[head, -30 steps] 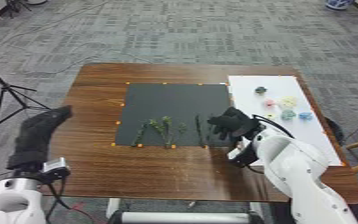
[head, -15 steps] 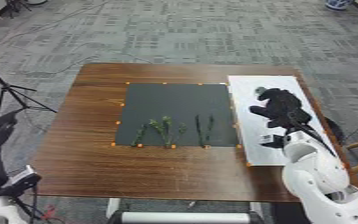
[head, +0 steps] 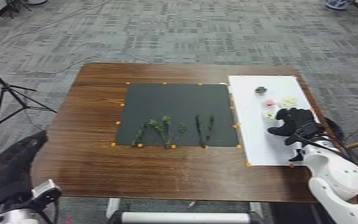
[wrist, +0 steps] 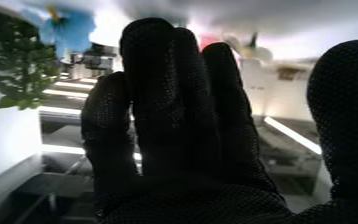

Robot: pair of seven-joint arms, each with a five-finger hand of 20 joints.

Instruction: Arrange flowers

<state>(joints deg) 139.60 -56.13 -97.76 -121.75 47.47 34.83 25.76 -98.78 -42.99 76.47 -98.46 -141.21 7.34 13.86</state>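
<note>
The robot seems to be working on choosing a flower head to match with a stem. The right hand [head: 297, 121] is hanging over or touching the white board [head: 262, 145], its fingers half curled and its thumb held apart, gripping nothing. A blue flower [wrist: 69, 25] is showing near its fingertips. The pink flower [head: 269, 103] and the ruffled cream flower [head: 287, 102] are lying just beyond the hand, the dark flower [head: 261, 90] farther out, and the small yellow flower [head: 269, 115] close beside it. Well to the hand's left, thin, leafy stems [head: 162, 131] are lying on the flat, dark mat [head: 171, 102]. The next move is probably calling for a light pinch, as the petals are looking soft and easily crushed. The glove's fabric is showing a fine, pebbled knit. Far left of it, the left hand [head: 20, 165] is moving beside the glossy wooden table [head: 104, 170]; whether it is open, one cannot tell.
</note>
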